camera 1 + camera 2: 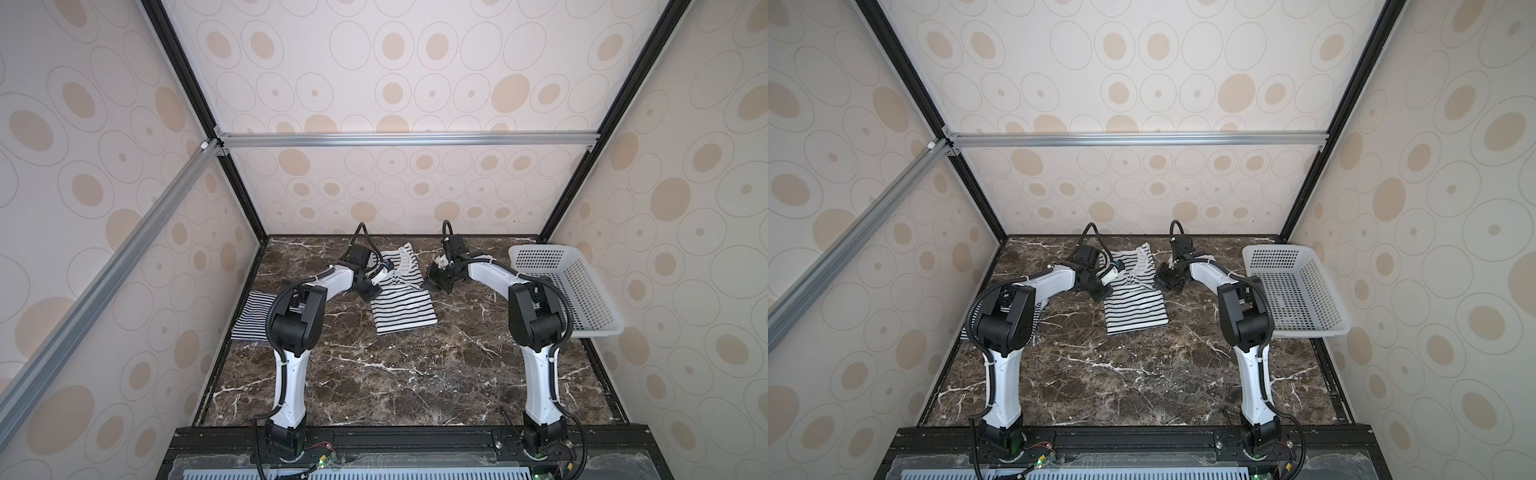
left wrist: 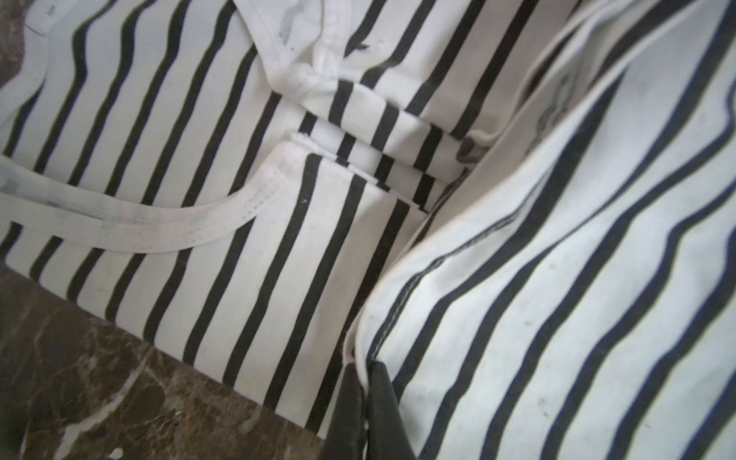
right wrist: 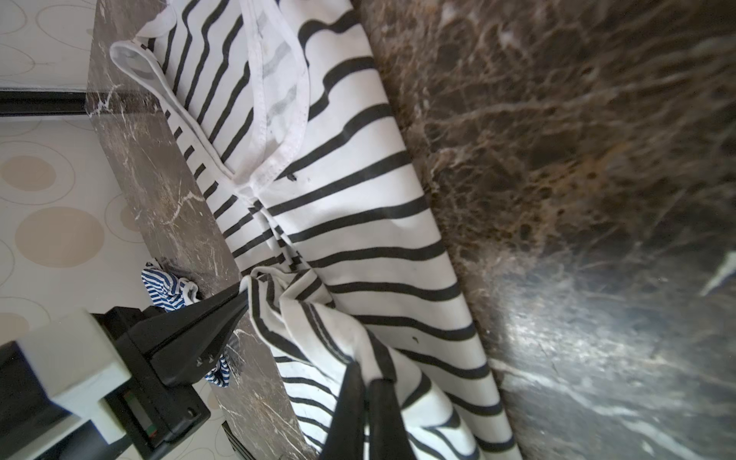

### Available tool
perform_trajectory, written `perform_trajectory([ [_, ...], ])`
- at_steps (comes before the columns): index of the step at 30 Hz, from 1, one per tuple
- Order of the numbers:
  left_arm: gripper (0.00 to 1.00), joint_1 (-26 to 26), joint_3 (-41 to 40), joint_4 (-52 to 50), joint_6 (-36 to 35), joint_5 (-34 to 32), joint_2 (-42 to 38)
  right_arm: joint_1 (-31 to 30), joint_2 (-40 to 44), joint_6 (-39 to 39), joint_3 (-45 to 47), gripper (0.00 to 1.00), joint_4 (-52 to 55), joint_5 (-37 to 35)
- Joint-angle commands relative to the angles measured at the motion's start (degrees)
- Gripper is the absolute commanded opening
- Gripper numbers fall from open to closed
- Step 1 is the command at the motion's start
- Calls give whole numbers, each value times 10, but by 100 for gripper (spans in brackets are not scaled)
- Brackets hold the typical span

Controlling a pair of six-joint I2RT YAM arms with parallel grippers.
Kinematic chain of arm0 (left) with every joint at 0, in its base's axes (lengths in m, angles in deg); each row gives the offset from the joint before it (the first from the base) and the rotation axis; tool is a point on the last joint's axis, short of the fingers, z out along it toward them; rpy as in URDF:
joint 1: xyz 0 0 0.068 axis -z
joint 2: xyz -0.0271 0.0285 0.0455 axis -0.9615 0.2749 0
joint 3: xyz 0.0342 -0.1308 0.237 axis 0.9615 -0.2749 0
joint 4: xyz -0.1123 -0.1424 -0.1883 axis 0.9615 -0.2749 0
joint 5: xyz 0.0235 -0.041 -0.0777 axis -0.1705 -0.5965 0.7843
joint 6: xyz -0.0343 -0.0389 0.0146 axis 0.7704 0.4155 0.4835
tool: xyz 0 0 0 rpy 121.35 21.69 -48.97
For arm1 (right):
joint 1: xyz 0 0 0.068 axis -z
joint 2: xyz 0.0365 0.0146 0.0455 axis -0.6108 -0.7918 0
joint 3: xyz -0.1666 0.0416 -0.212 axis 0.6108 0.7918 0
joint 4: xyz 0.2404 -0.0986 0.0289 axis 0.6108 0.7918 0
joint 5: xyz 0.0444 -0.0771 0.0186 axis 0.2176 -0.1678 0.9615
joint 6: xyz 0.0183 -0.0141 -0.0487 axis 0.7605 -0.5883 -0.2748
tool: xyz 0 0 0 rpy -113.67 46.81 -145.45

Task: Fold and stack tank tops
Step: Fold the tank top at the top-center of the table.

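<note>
Left gripper (image 2: 364,372) jaws together, pinching a stitched white edge of the wide-striped tank top (image 2: 239,207). Right gripper (image 3: 364,378) also clamped, on a bunched fold of the same top. The two pinches face each other across the garment's width at about mid-length, with cloth rucked up between them. How many layers each pinch holds is hard to tell from the wrist views; the left one is probably on a doubled-over edge.

Handling: thin, soft, light knit with no stiffness. Likely to sag between grips, slide easily on the polished marble table (image 1: 415,374), and drop a layer if pinched shallow. Best taken at hem or trim seams, both ends of one edge, kept taut.

Rest of the top lies on the table either way from the grippers: straps and neckline beyond the fingertips toward the back wall, hem end back toward the arm bases. Fine-striped tank top (image 1: 251,316) lies flat well outboard of the left gripper, beside that arm's elbow, apart from the first. Basket (image 1: 582,291) sits outboard of the right arm
</note>
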Motion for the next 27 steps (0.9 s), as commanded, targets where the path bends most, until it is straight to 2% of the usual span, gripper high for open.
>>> perform_trajectory([
  [1,1,-3,-3,-21,-9,15,-39,3,9,-9,-17,0,19,1],
  [11,0,-4,-28,-24,-12,18,-116,2,12,-7,-20,0,7,0],
  [27,0,-23,-6,7,-1,-6,-55,5,-56,3,-93,0,13,5],
])
